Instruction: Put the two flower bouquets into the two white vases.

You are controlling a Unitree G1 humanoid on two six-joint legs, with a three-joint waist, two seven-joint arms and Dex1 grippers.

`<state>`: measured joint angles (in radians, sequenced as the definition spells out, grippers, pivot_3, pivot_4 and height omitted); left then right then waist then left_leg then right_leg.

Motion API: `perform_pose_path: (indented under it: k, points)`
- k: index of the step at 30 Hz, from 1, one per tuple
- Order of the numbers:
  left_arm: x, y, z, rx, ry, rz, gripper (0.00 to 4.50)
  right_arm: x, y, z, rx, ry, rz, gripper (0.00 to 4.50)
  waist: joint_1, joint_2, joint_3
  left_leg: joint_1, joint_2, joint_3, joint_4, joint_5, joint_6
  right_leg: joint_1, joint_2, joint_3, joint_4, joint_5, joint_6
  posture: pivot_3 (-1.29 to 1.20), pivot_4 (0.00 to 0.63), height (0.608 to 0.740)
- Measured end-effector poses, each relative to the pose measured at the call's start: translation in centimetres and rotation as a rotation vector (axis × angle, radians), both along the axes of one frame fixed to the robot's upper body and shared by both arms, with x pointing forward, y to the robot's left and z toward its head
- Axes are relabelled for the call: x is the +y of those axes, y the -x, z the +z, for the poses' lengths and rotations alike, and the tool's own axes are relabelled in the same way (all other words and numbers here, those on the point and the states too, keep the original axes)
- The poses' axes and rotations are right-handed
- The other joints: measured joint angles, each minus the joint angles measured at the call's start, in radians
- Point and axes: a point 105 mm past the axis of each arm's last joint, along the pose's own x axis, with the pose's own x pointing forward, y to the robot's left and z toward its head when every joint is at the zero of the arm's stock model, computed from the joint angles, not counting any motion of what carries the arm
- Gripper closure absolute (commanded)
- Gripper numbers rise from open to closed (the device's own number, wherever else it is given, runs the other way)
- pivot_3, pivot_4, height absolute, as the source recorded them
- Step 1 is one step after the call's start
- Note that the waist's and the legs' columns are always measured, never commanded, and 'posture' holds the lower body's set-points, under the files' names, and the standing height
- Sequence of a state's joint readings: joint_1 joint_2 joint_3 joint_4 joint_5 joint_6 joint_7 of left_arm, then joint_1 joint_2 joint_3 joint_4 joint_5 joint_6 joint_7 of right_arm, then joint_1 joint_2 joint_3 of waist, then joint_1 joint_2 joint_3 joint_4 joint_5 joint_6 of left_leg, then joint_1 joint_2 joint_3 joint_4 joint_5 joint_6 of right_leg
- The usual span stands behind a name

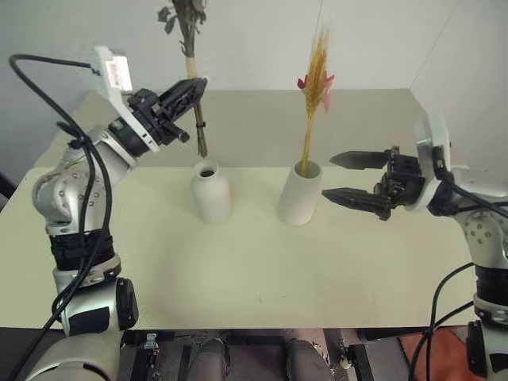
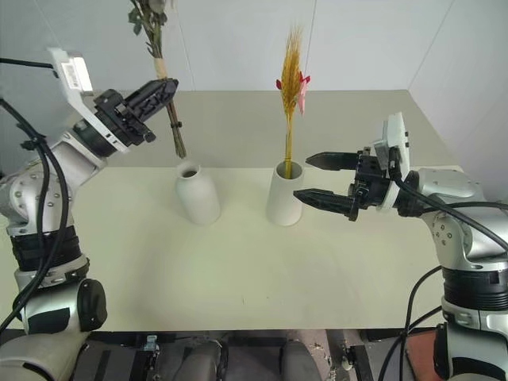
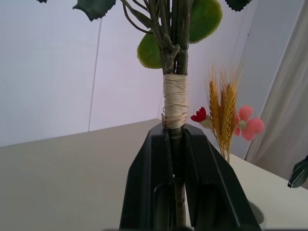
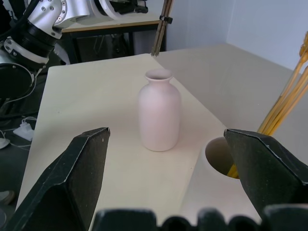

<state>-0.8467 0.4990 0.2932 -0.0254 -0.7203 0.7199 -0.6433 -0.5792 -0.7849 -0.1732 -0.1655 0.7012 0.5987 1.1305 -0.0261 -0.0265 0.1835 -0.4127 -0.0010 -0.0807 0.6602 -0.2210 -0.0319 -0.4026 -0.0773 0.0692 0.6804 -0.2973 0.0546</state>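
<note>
**Ana:** Pale walls back a cream worktop (image 1: pixel 238 270). Why does the left gripper (image 1: pixel 190 89) hold its bunch so high?

**Ben:** Its jaws are clamped on the stems just below the twine wrap, so the rose bouquet (image 1: pixel 189 48) stands nearly upright in the upper left of the frame. The cut ends hang a little above and just behind the mouth of the bottle-shaped vase (image 1: pixel 211 191). That looks like lining up for a straight drop into a narrow neck.

**Ana:** And the right gripper (image 1: pixel 343 176)?

**Ben:** Its jaws stand wide apart, holding nothing, level and pointing toward the wide-mouthed vase (image 1: pixel 300 193) at centre frame, close beside it but not touching. It seems parked there, perhaps ready to steady that vase.

**Ana:** The count?

**Ben:** Two vases, side by side at mid-frame, near each other but apart. Two bouquets: the wheat bouquet (image 1: pixel 316 87) already stands in the wide vase, leaning on its rim; the rose one is in the air. One is placed, one remains.
</note>
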Motion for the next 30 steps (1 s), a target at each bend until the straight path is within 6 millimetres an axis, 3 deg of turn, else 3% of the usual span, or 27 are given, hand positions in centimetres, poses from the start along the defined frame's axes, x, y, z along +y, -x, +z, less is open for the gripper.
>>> perform_pose_path:
  k: [24, 30]
  points:
    - [-0.1, -1.7, -5.8, 0.096, -0.073, 0.046, 4.41, 0.0, 0.0, -0.2, 0.012, -0.022, -0.035, 0.00, 0.002, 0.000, 0.000, 0.000, 0.000, 0.000, 0.000, 0.000, 0.000, 0.000, 0.000, 0.000, 0.000, 0.000, 0.000, 0.00, 0.150, 0.740]
    - [0.5, -1.1, -7.6, 0.151, -0.104, 0.065, 2.50, -0.1, 0.0, -0.1, 0.011, -0.024, -0.041, 0.00, 0.002, 0.000, 0.000, 0.000, 0.000, 0.000, 0.000, 0.000, 0.000, 0.000, 0.000, 0.000, 0.000, 0.000, 0.000, 0.00, 0.150, 0.740]
